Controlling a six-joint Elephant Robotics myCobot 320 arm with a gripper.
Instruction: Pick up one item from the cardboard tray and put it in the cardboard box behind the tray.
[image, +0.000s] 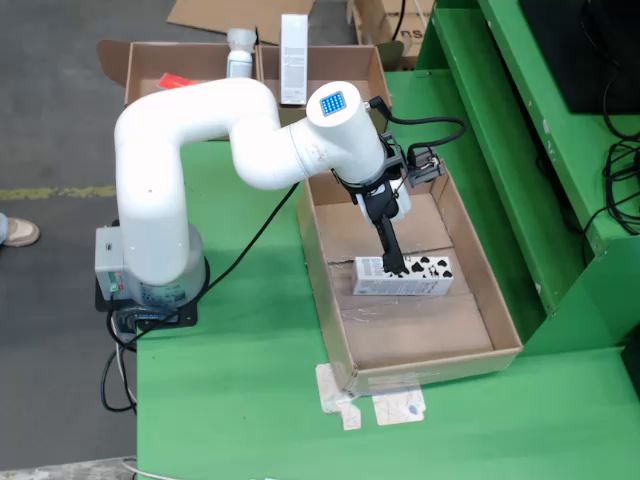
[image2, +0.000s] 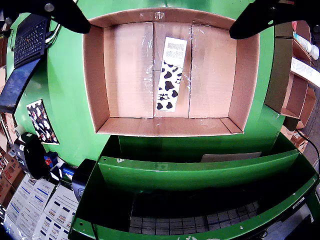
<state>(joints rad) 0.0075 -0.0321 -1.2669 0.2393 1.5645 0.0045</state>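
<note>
A white carton with black cow spots (image: 415, 277) lies flat in the long cardboard tray (image: 497, 300) on the green table. My gripper (image: 392, 262) hangs just over the carton's middle in the still view. In the gripper's own view the carton (image2: 170, 75) lies crosswise in the middle of the tray (image2: 95, 75). The two dark fingers (image2: 70, 17) stand far apart at the top corners of that view, so the gripper (image2: 160, 27) is open with nothing held. Behind the tray stand cardboard boxes (image: 345, 72).
The boxes behind hold a white bottle (image: 240, 55), an upright white carton (image: 294, 60) and a red item (image: 172, 80). The arm's base (image: 150, 285) stands left of the tray. A green frame (image: 500, 120) rises on the right. Tape patches (image: 375, 405) lie before the tray.
</note>
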